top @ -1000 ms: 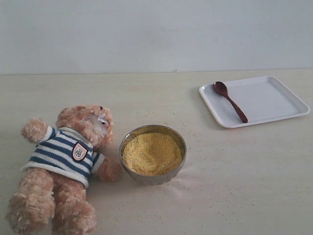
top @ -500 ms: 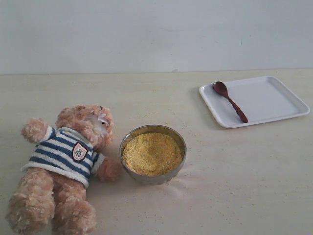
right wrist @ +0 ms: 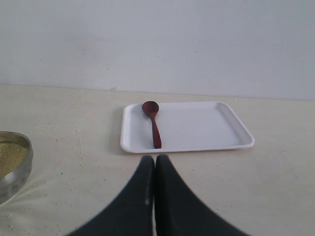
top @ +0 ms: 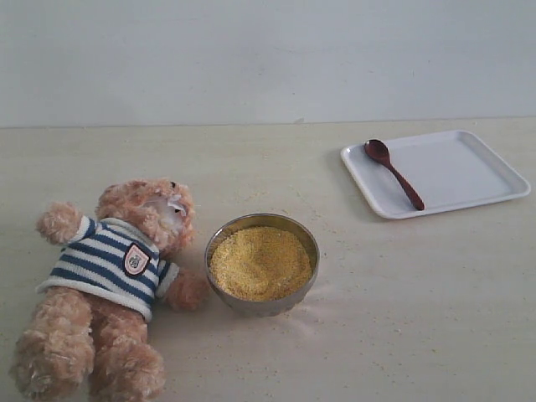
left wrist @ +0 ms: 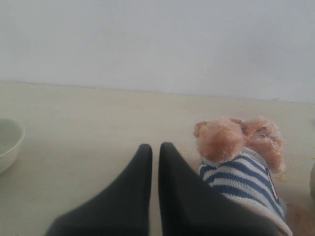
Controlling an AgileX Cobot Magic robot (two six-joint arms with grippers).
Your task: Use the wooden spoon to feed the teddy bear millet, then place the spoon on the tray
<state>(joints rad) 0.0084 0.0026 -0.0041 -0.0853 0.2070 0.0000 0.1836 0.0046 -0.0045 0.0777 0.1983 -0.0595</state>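
Observation:
The teddy bear (top: 117,276) in its striped shirt lies on its back at the table's front left; it also shows in the left wrist view (left wrist: 241,157). Beside it stands a steel bowl (top: 262,264) heaped with yellow millet (top: 260,263). The dark wooden spoon (top: 394,173) lies on the white tray (top: 469,172) at the back right, also seen as spoon (right wrist: 153,123) on tray (right wrist: 197,125). My left gripper (left wrist: 155,147) is shut and empty, next to the bear. My right gripper (right wrist: 154,158) is shut and empty, well short of the tray's near rim. Neither arm shows in the exterior view.
A pale bowl (left wrist: 7,142) sits at the edge of the left wrist view. Loose grains are scattered on the beige table (top: 402,318). A plain wall (top: 268,59) rises behind the table's far edge.

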